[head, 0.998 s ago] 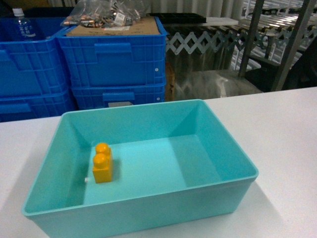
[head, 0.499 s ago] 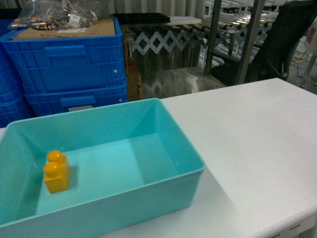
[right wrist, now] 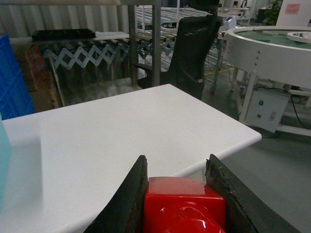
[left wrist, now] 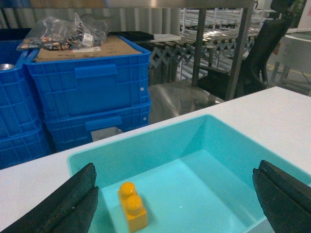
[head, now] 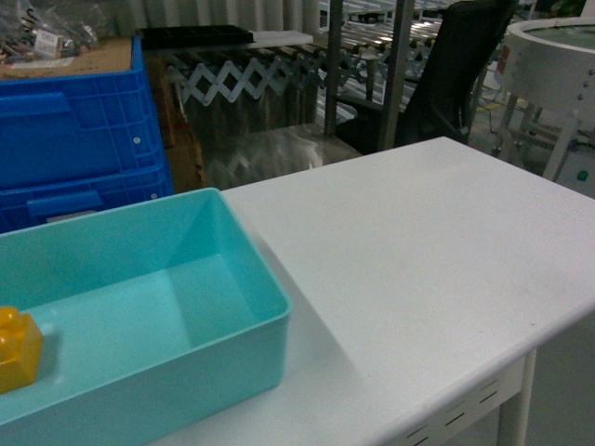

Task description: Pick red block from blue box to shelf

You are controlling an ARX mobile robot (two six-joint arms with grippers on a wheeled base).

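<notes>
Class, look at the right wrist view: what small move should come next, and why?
Probably keep turning toward the shelf with the grasp held. The right end effector is shut on the red block, already out of the blue box, where only an orange brick remains.

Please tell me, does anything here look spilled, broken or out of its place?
Nothing stands out. The yellow brick stands upright in the blue box, and the red block sits squarely in the right gripper.
</notes>
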